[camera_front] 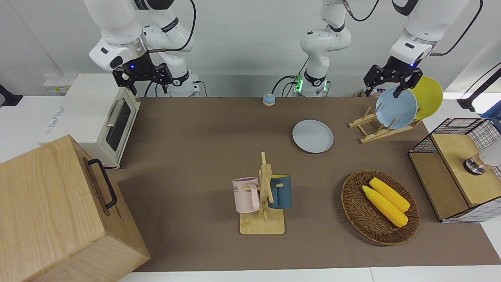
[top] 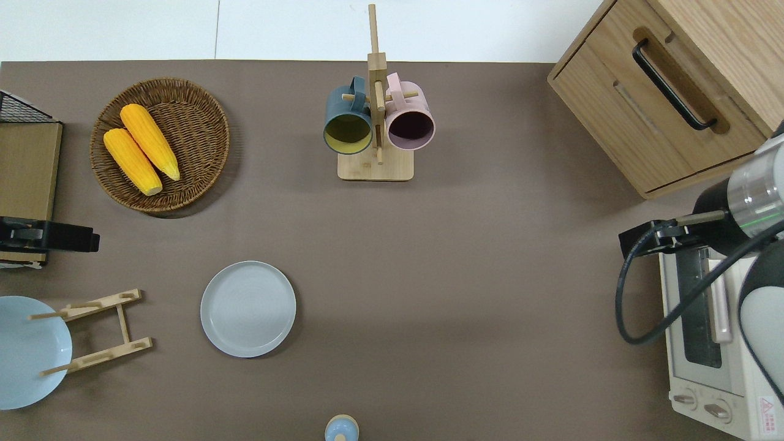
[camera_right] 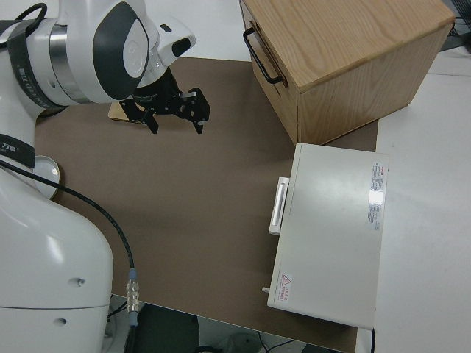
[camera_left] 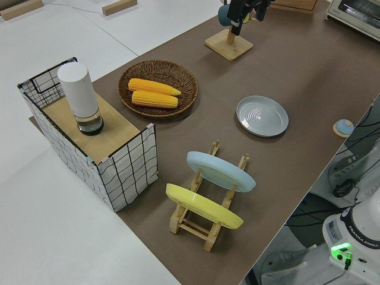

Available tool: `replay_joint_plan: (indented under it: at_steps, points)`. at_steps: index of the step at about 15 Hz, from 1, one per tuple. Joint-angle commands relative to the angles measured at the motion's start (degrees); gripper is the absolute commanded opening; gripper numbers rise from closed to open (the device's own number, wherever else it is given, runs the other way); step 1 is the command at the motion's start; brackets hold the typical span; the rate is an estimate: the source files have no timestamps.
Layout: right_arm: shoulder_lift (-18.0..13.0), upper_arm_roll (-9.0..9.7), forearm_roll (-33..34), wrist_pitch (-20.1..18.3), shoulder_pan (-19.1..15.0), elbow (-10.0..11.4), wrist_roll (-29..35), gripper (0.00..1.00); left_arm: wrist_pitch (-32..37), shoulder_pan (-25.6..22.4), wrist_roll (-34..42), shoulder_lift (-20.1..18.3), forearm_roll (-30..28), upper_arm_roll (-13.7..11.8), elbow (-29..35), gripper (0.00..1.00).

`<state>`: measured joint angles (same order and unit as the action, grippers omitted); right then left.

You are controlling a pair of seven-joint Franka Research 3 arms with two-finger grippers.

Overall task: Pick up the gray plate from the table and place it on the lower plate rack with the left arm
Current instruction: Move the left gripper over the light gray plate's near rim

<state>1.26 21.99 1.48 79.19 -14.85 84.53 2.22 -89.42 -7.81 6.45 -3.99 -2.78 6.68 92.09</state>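
Observation:
The gray plate lies flat on the brown table, beside the lower plate rack, toward the table's middle. It also shows in the overhead view and the left side view. The rack holds a light blue plate and a yellow plate, each standing on edge. My left gripper is open and empty, up in the air over the table's left-arm end, between the rack and the wire shelf. My right gripper is open, and that arm is parked.
A wooden mug tree holds a pink and a dark blue mug. A wicker basket holds two corn cobs. A wire shelf, a white toaster oven, a wooden cabinet and a small blue knob also stand around.

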Motion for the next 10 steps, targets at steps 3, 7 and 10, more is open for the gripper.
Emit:
replay_joint_plan:
  at_steps: [3,7,10]
  points:
    - [-0.1,1.21,0.4,-0.6,-1.3,-0.4,0.7,0.983,5.0,0.4,-1.2,0.3,0.4,-0.1,1.0,0.99]
    - [-0.1,1.21,0.4,-0.6,-1.3,-0.4,0.7,0.983,4.9,0.3,-1.4,0.4,0.5,-0.1,1.1,0.99]
    - [-0.1,1.13,0.4,-0.6,-1.3,-0.3,0.7,0.983,3.7,0.5,-5.0,-1.7,0.5,0.4,4.9,0.99]
